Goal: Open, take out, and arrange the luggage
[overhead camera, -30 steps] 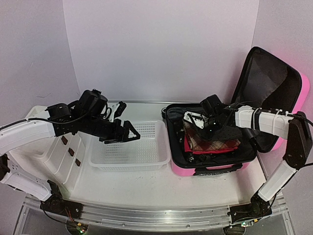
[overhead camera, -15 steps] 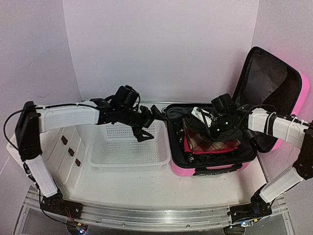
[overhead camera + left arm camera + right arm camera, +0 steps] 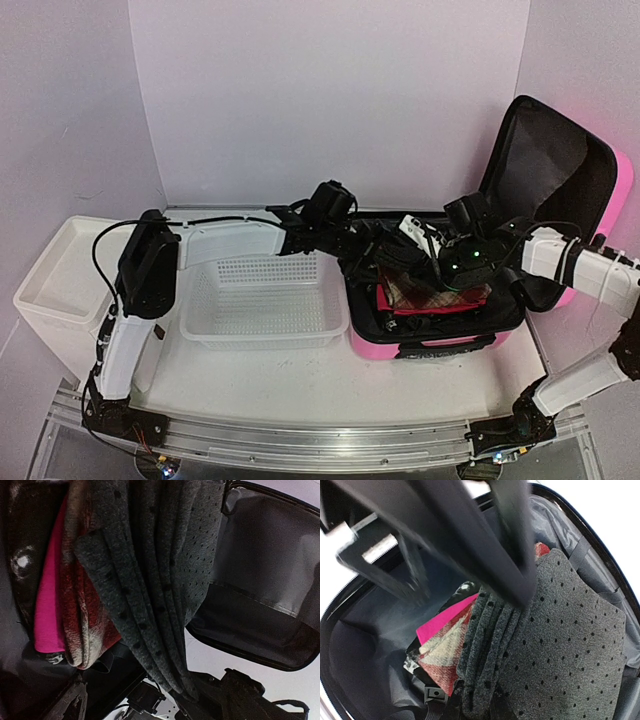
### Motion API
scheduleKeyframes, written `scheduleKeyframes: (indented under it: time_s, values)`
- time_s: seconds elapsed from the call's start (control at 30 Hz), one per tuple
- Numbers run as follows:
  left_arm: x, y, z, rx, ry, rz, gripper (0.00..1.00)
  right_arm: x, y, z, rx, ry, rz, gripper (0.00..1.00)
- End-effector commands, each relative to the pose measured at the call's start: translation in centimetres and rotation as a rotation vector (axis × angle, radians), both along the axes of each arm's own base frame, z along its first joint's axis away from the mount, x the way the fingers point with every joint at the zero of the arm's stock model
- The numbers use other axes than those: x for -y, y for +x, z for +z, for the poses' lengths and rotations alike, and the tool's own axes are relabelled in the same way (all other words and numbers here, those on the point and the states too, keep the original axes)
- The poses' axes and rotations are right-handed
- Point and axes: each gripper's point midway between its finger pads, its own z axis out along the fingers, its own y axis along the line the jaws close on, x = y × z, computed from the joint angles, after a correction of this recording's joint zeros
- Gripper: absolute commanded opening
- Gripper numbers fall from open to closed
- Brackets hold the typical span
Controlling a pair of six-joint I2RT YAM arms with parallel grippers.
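Pink luggage [image 3: 385,350], handle [image 3: 446,344] nearward; right gripper [image 3: 520,599] tight on grey cloth [image 3: 565,635], left gripper [image 3: 368,250] unclear.

left arm [image 3: 225,228]: reaching far right | left pincer [image 3: 367,250]: spread unclear | right arm [image 3: 578,263]: bent inward | right pincer [image 3: 520,597]: clamped closed

Before me the luggage [image 3: 545,165] is sitting open at the table's [image 3: 300,385] right edge, basket [image 3: 262,300] lying just left, clothes [image 3: 440,292] lying inside it.
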Motion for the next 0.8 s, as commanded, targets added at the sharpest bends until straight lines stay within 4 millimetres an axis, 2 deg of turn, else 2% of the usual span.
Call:
scheduleKeyframes:
  time_s: [0.0, 0.07, 0.17, 0.27, 0.4, 0.5, 0.6, 0.67, 0.77]
  values:
    - [2.4, 0.2, 1.3, -0.04, -0.067, 0.012, 0.92, -1.3, 0.0, 3.0, 0.074, 0.105, 0.025, 0.0]
    - [2.9, 0.7, -0.1, -0.066, -0.054, 0.033, 0.92, -1.4, -0.2, 3.1, 0.072, 0.116, 0.028, 0.0]
    - [3.8, 1.2, -1.5, -0.086, -0.048, 0.05, 0.86, -1.6, -0.4, 3.4, 0.064, 0.135, 0.034, 0.0]
    - [4.7, 1.8, -1.9, -0.077, -0.057, 0.057, 0.73, -1.8, -0.7, 3.6, 0.058, 0.156, 0.039, 0.0]
    - [5.0, 1.8, -1.1, -0.032, -0.063, 0.058, 0.62, -1.8, -1.1, 3.6, 0.053, 0.165, 0.043, 0.0]
    - [3.6, 1.2, -0.9, -0.008, -0.029, 0.067, 0.65, -1.5, -1.2, 3.5, 0.06, 0.153, 0.039, 0.0]
    - [1.5, 0.7, 0.7, 0.057, -0.004, 0.089, 0.73, -1.4, -1.3, 3.7, 0.062, 0.154, 0.04, 0.0]
    - [0.4, 0.7, 2.2, 0.103, 0.0, 0.112, 0.75, -1.4, -1.3, 3.8, 0.06, 0.156, 0.043, 0.0]
    - [0.4, 0.5, 3.7, 0.113, -0.024, 0.103, 0.74, -1.5, -1.3, 3.7, 0.057, 0.152, 0.048, 0.0]
